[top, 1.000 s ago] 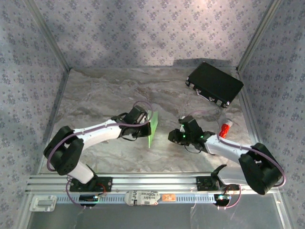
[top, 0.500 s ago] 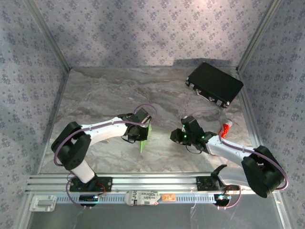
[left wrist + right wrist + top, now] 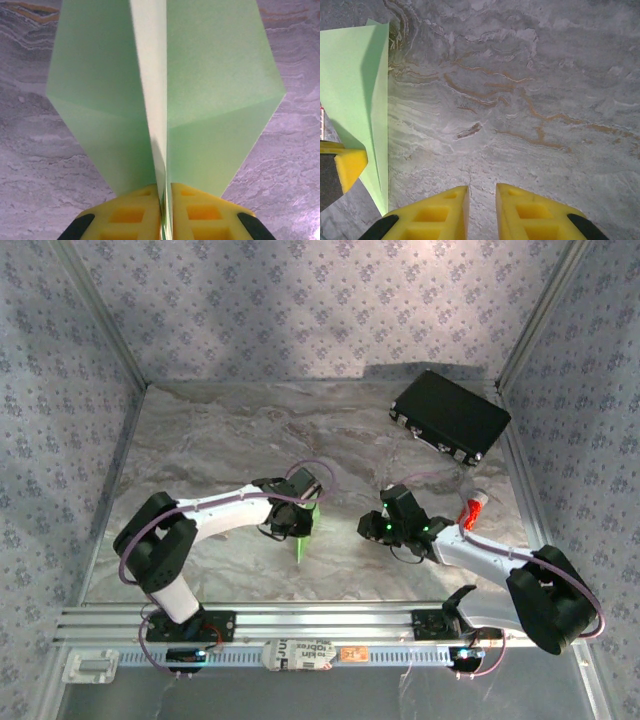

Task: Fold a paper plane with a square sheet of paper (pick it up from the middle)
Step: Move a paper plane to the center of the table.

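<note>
Over the last second the left claw point(image 3: 292, 520) has drawn back toward its own side and turned; the paper plane point(image 3: 303, 536), which showed a broad green face, now shows as a thin sliver pointing to the near edge. We judge the folding nearly finished, with perhaps a last crease or a set-down on the counter point(image 3: 200, 440) remaining. The left claw's pads point(image 3: 135, 210) pinch the plane's centre ridge, wings spread to either side. The right claw point(image 3: 372, 527) hovers near the plane but clear of it, its jaws slightly parted and empty.
</note>
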Controlling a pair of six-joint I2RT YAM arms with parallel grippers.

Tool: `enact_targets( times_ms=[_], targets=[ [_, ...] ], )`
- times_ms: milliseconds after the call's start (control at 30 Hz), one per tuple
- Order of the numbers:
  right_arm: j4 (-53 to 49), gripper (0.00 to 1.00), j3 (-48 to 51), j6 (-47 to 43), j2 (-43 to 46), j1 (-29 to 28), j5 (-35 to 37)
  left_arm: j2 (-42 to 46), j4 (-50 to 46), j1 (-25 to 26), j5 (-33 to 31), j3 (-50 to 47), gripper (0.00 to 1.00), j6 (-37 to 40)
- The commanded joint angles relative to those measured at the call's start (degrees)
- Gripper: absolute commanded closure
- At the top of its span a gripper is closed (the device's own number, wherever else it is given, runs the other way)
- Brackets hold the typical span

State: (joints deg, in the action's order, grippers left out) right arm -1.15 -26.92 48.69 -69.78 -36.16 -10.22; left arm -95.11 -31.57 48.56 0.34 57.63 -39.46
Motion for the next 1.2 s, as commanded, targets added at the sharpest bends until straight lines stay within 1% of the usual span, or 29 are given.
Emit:
enact_targets(
  times_ms=[0, 400, 633, 767, 933, 1167],
  targets=[
    [-0.52, 0.78, 0.51, 0.68, 0.43, -0.36, 1.32, -1.13, -1.4, 0.56, -0.52, 1.52, 0.87, 0.58],
    [-0.99, 0.77, 0.5, 0.62, 0.43, -0.32, 1.56, -2.1, -0.66, 0.72, 0.45, 1.6, 0.85, 0.55],
    [-0.67, 0.77, 0.39, 0.55, 0.2, -0.4, 1.32, -1.14, -0.67, 0.98, 0.53, 1.87, 0.9, 0.04],
    [-0.26, 0.77, 0.35, 0.49, -0.24, -0.4, 0.95, -0.31, -0.57, 1.02, 0.37, 2.05, 0.94, -0.35],
    [0.49, 0.77, 0.15, 0.53, -1.34, -0.42, 0.4, -1.17, -4.21, 1.47, -2.52, 3.82, 0.98, 0.37],
    [0.62, 0.76, -0.15, 0.44, -1.72, -0.48, 0.46, -2.47, -9.9, 2.57, -6.58, 6.65, 0.98, 1.08]
  ],
)
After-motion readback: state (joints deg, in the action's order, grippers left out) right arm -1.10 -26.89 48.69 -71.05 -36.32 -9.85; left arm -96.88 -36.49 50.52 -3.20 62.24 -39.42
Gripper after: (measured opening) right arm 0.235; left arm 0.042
